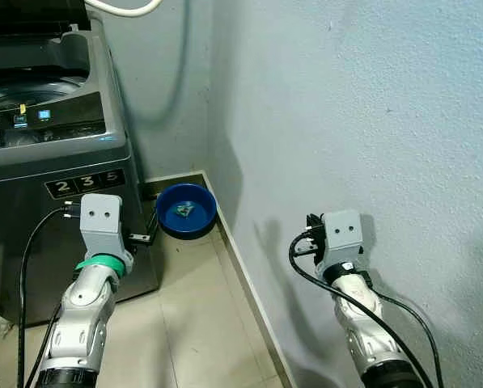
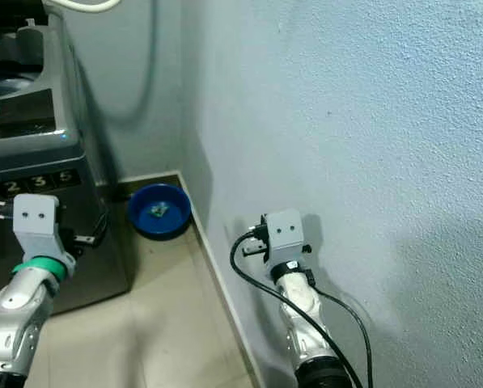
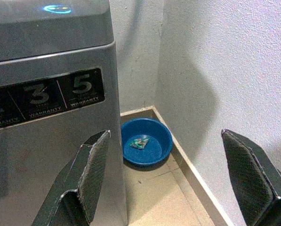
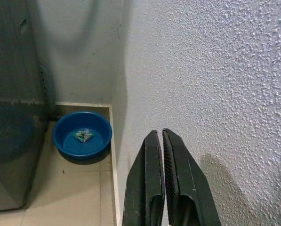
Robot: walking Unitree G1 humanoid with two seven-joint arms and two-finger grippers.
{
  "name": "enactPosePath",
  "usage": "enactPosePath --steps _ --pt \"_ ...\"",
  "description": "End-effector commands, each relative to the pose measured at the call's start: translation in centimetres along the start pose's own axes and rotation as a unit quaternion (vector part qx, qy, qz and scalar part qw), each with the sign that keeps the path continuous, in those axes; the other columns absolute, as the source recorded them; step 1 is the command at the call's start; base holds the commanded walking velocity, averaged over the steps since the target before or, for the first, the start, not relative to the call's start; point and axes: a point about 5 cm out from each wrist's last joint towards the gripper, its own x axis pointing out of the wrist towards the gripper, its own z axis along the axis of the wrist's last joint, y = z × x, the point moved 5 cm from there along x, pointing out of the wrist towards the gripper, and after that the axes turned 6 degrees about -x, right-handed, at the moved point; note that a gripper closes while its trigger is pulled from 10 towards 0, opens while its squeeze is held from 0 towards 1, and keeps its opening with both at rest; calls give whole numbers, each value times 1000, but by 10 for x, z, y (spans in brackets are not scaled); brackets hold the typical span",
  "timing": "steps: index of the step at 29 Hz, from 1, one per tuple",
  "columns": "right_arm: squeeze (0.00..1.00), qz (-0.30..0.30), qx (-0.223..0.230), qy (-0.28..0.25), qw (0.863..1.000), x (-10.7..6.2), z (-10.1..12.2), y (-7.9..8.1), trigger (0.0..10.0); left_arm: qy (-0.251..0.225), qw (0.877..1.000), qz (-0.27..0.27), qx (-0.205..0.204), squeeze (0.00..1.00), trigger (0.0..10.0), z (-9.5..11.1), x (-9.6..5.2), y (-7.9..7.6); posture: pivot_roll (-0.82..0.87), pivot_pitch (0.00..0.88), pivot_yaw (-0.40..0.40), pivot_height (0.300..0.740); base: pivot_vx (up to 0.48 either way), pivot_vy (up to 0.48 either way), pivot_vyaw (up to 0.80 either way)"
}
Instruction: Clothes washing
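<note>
A grey top-loading washing machine [image 1: 47, 153] stands at the left with its lid up and a lit control panel [image 1: 43, 115]. Warranty stickers [image 3: 46, 96] run across its front. My left gripper [image 3: 171, 176] is open, its fingers [image 3: 91, 169] spread wide beside the machine's front corner. My right gripper [image 4: 163, 179] is shut with nothing between its fingers, held close to the pale wall [image 4: 206, 84]. A blue basin [image 1: 186, 210] with a small greenish scrap [image 4: 84, 135] inside sits on the floor in the corner.
Beige floor tiles [image 1: 201, 323] run between the machine and the wall, edged by a skirting board [image 1: 249, 299]. A white hose [image 1: 124, 10] curves over the machine's back. Black cables [image 1: 27, 267] trail from both wrists.
</note>
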Motion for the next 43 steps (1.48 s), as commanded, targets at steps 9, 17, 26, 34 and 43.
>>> enactPosePath --steps 9,17,26,34,43 --pt "0 2 1 15 1000 -4 -7 0 10000 13 1000 0 2 0 10000 -6 -2 0 22 54 -36 740 0 0 0" --pt "0 6 2 8 1000 -1 -2 0 10000 7 1000 2 0 0 10000 -2 0 2 24 54 -33 740 0 0 0" --pt "0 13 5 7 1000 -1 -2 5 10000 6 1000 1 1 0 10000 -1 0 1 27 56 -31 740 0 0 0" --pt "0 17 5 4 1000 -2 -1 6 10000 6 1000 -1 0 0 10000 -1 -1 1 27 57 -30 740 0 0 0" --pt "0 28 12 3 1000 -2 -1 10 10000 7 1000 -1 2 0 10000 -2 0 0 29 55 -30 740 0 0 785"
